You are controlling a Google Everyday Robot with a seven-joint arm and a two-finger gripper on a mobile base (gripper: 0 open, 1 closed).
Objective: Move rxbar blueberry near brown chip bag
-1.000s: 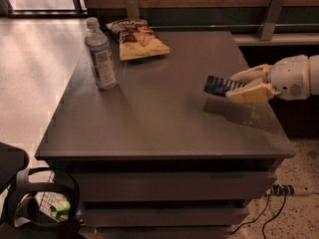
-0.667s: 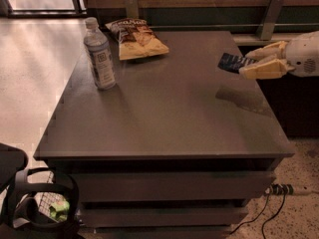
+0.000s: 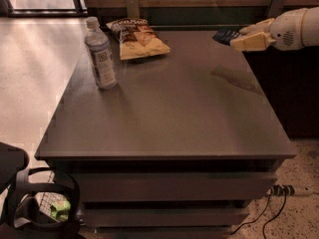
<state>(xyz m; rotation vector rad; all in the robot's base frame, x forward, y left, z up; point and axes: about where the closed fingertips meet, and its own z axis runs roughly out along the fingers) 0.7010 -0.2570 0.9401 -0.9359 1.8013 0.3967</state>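
Note:
My gripper (image 3: 238,38) reaches in from the right edge, high above the table's far right corner. It is shut on the rxbar blueberry (image 3: 225,35), a small dark navy bar that sticks out to the left of the cream fingers (image 3: 251,41). The bar hangs in the air and casts a shadow on the tabletop below. The brown chip bag (image 3: 137,38) lies flat at the far left-centre of the table, well to the left of the bar.
A clear plastic water bottle (image 3: 100,54) stands upright near the table's left edge, in front of the chip bag. The dark grey table (image 3: 169,113) has drawers below. A black object with a green item sits on the floor at lower left (image 3: 45,203).
The gripper has lifted the bar off the tabletop and carried it up and toward the far right corner. The bottle and chip bag have not moved.

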